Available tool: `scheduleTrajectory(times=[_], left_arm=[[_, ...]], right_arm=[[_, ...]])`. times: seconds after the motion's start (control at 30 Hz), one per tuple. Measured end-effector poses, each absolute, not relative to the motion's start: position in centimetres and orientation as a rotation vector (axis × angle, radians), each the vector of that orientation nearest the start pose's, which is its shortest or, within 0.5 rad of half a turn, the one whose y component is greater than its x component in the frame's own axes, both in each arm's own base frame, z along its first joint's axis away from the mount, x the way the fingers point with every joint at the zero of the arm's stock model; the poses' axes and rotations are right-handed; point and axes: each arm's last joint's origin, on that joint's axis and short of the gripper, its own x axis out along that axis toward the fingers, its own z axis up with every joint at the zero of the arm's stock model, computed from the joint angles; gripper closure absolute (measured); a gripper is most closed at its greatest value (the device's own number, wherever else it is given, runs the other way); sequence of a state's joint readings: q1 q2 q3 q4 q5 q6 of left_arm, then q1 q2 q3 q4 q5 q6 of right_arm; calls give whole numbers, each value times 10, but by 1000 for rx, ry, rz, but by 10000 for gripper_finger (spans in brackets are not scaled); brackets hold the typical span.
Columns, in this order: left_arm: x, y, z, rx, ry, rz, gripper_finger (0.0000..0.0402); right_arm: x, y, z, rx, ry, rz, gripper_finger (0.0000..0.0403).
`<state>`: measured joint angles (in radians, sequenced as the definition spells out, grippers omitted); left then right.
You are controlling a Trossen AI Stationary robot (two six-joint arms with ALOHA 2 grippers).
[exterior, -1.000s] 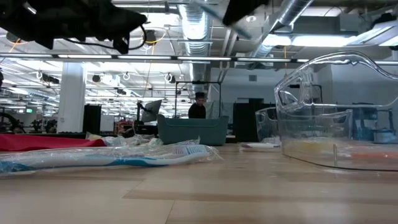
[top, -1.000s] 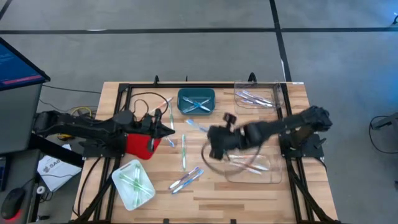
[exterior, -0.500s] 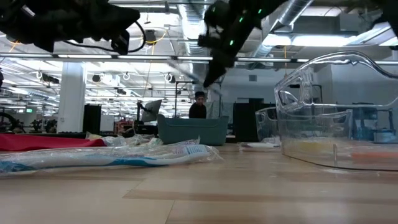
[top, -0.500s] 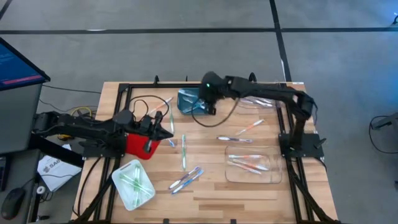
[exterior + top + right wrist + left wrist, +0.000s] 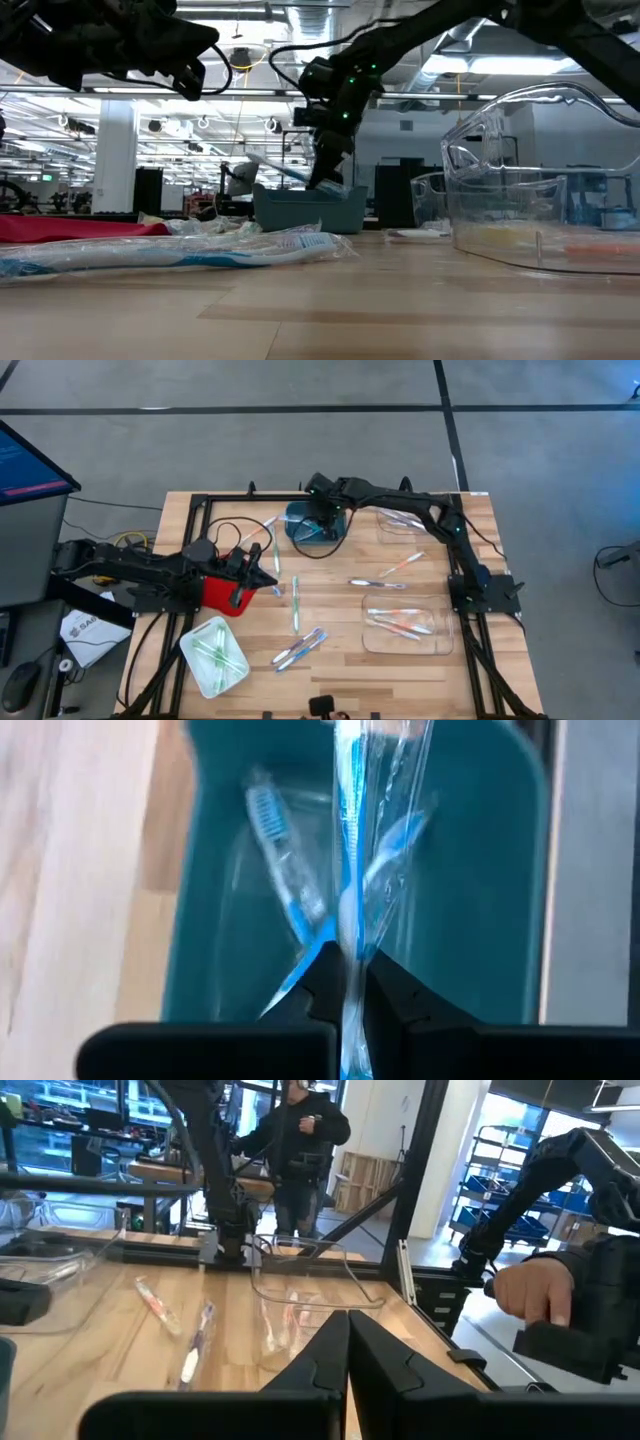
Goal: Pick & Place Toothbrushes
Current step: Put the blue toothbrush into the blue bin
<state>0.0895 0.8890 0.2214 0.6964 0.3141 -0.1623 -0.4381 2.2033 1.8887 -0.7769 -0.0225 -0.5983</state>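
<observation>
A wrapped blue toothbrush (image 5: 345, 840) is pinched by the right gripper (image 5: 343, 960) above the teal bin (image 5: 300, 532) at twelve o'clock, poised for sorting among its blue fellows.

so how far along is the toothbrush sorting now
Partly done. Blue toothbrushes already lie in the teal bin, green ones in the white tray, and orange ones in the near clear tray. In hand: the right gripper holds a wrapped blue toothbrush over the teal bin, fingers shut on it. Left: several loose toothbrushes on the table. The left gripper waits over the red bin.
</observation>
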Motion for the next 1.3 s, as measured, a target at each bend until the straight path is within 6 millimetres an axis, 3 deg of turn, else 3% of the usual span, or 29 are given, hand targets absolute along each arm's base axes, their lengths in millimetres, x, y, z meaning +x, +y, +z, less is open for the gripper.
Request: scheduleTrajectory(times=[0.3, 0.8, 1.3], left_arm=[[178, 7, 204, -158, 3, -234, 400], [175, 6, 198, -162, 4, -234, 400], [175, 2, 198, -167, 0, -262, 400]], right_arm=[[423, -205, 228, -122, 1130, -223, 393], [433, -172, 229, 187, 1109, -387, 393], [414, -187, 216, 280, 1217, -481, 393]])
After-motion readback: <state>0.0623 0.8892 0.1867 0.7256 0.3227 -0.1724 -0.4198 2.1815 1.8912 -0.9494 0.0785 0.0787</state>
